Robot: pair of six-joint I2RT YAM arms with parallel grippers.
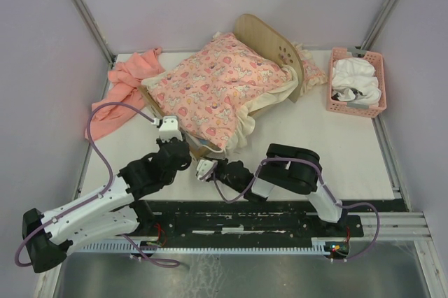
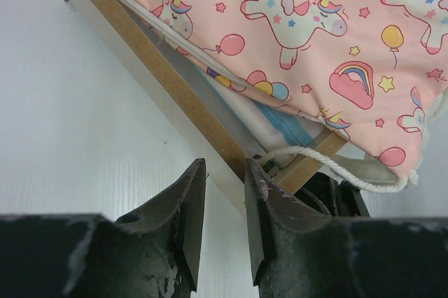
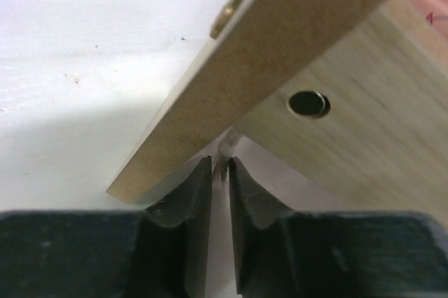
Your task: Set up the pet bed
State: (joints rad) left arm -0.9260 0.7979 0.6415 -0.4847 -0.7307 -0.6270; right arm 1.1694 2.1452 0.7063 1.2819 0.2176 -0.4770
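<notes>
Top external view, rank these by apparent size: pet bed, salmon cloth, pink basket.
1. pet bed, clearly largest.
2. salmon cloth, crumpled, so only loosely ranked second.
3. pink basket, close behind the cloth.

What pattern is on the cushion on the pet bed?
The cushion is pink with unicorns, rainbows, balloons and stars; clearest in the left wrist view.
</notes>
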